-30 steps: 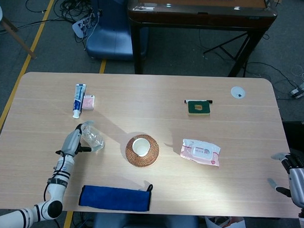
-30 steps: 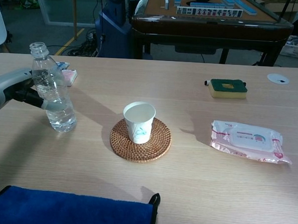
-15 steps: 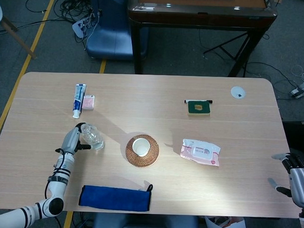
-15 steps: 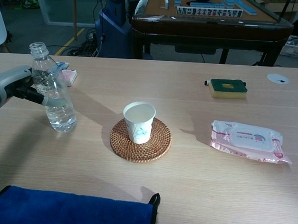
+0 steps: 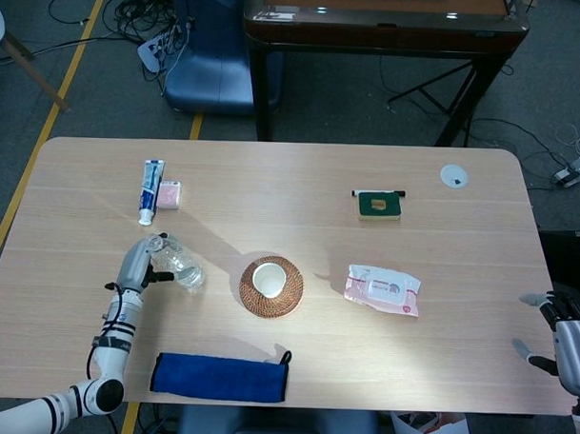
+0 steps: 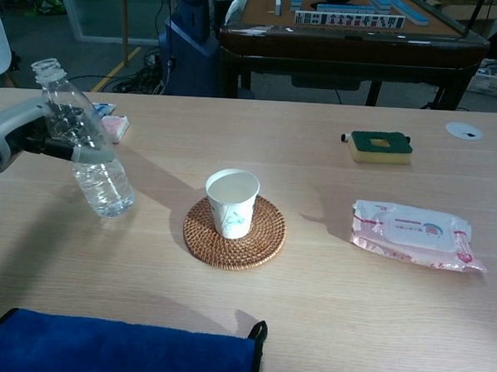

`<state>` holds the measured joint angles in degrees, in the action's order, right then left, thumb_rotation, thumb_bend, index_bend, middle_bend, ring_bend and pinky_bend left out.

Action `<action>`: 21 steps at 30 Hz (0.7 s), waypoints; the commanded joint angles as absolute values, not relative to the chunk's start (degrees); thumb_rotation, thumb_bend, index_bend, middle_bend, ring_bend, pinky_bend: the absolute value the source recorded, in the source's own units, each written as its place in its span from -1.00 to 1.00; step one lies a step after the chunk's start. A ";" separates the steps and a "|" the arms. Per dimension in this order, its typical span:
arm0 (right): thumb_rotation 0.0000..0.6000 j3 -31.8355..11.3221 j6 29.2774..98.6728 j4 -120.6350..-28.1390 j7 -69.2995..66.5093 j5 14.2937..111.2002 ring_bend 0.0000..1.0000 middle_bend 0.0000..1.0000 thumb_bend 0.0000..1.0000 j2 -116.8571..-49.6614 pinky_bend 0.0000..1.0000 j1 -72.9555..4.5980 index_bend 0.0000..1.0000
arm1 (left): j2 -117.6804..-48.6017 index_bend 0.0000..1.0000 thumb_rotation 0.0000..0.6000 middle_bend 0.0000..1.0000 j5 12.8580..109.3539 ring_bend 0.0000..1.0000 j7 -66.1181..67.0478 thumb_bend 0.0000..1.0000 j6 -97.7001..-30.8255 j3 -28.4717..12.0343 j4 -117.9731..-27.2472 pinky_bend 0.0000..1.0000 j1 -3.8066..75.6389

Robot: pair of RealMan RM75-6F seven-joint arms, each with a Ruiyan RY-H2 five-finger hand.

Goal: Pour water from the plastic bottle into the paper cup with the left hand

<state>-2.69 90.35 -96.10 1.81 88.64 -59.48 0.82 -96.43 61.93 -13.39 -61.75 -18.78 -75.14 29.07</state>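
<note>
Fingers of the left hand (image 6: 22, 128) wrap the uncapped plastic bottle (image 6: 82, 151), tilted with its neck toward the table's left edge. The paper cup (image 6: 232, 203) stands on a woven coaster (image 6: 262, 238) mid-table, bare wood between them. The right hand (image 5: 567, 346), fingers spread, holds nothing at the right edge.
</note>
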 commanded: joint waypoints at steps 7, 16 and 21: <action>1.00 -2.71 90.44 -96.09 1.74 88.71 -0.51 -0.23 -0.90 -59.44 -0.03 0.86 -0.29 | -95.77 0.26 1.00 0.28 64.86 -0.27 -12.80 -0.92 -64.87 -18.30 -76.37 -0.50 28.45; 1.00 -2.63 90.17 -96.10 2.14 88.79 -0.51 -0.22 -0.90 -59.64 -0.04 0.74 -0.29 | -95.71 0.37 1.00 0.42 69.25 -0.13 5.68 -0.92 -71.95 -16.02 -77.51 -0.50 29.96; 1.00 -2.65 90.04 -96.06 2.16 88.68 -0.51 -0.22 -0.90 -59.68 -0.04 0.70 -0.29 | -96.45 0.42 1.00 0.50 69.80 -0.11 14.82 -0.90 -73.29 -15.47 -78.21 -0.50 31.36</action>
<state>-2.65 90.05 -96.06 2.16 88.69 -59.68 0.71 -95.93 68.96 10.70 -71.78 -16.07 -77.68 30.29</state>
